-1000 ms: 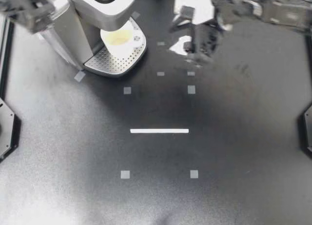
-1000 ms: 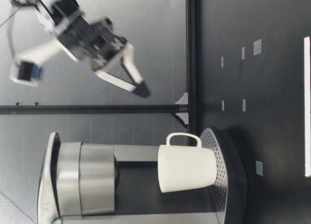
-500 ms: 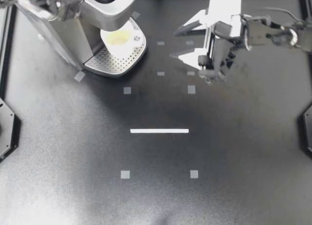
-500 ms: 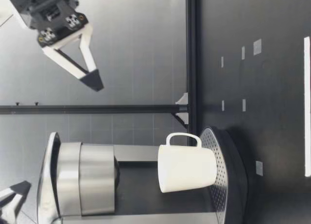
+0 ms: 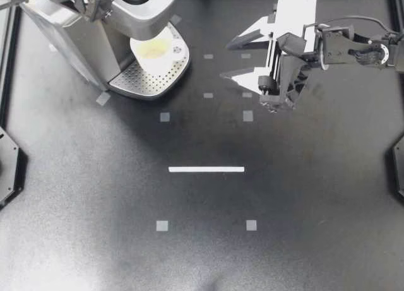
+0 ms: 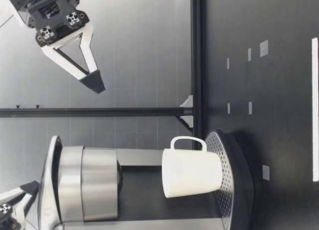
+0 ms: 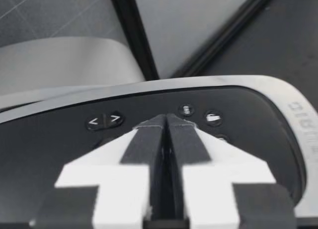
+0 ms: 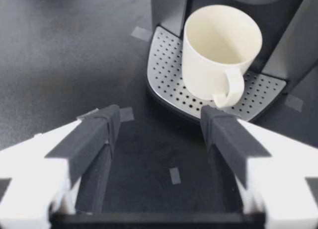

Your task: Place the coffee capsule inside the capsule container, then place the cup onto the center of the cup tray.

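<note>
A white cup (image 5: pixel 154 50) stands upright on the perforated cup tray (image 5: pixel 142 83) of the silver coffee machine (image 5: pixel 82 41), under its spout. My right gripper (image 5: pixel 226 60) hangs open and empty high above the table, to the right of the tray and apart from the cup. In the right wrist view the cup (image 8: pixel 221 52) is ahead of the open fingers (image 8: pixel 92 134), with its handle turned toward them. My left gripper (image 5: pixel 95 4) is over the machine's top. Its fingers (image 7: pixel 166 127) are shut just above the dark button panel (image 7: pixel 198 112). No capsule is visible.
Small grey tape squares (image 5: pixel 164 117) and a white tape line (image 5: pixel 206 169) mark the black table. In the low view the right gripper (image 6: pixel 93 82) hangs well above the cup (image 6: pixel 192 172), and the left gripper (image 6: pixel 30 189) is above the machine's head (image 6: pixel 89 182).
My right gripper swung round, rose and settled, still open. My left arm moved in over the top of the coffee machine. The cup stayed put.
</note>
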`<act>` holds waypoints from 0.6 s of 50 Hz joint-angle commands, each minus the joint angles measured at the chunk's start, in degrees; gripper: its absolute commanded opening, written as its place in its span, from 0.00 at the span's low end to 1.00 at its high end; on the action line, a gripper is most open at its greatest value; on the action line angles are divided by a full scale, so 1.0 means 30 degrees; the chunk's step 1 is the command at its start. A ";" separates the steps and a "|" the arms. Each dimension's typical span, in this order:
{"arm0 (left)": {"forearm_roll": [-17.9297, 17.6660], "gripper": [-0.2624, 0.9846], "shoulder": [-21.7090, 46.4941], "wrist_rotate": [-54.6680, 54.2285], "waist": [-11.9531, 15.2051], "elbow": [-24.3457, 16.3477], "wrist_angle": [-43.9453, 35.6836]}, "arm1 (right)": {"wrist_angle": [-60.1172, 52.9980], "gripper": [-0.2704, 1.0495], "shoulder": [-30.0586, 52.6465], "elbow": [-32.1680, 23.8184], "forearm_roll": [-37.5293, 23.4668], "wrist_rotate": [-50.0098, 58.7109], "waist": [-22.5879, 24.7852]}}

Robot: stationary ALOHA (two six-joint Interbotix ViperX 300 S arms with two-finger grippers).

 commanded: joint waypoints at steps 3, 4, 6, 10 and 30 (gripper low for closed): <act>0.0088 0.30 -0.0059 0.0029 0.0205 -0.0586 0.0029 | -0.0059 0.68 -0.0322 -0.0088 0.0059 0.0029 0.0117; 0.0059 0.30 -0.0059 0.0029 0.0205 -0.0586 0.0059 | -0.0059 0.68 -0.0293 -0.0088 0.0059 0.0029 0.0146; 0.0088 0.30 -0.0059 0.0029 0.0234 -0.0586 0.0146 | -0.0059 0.68 -0.0322 -0.0088 0.0059 0.0029 0.0146; 0.0059 0.30 0.0029 0.0029 0.0205 -0.0586 0.0439 | -0.0088 0.68 -0.0293 -0.0088 0.0059 0.0029 0.0176; -0.0322 0.30 0.0850 0.0322 0.0205 -0.0527 0.1758 | -0.0205 0.68 -0.0234 -0.0059 0.0059 0.0000 0.0176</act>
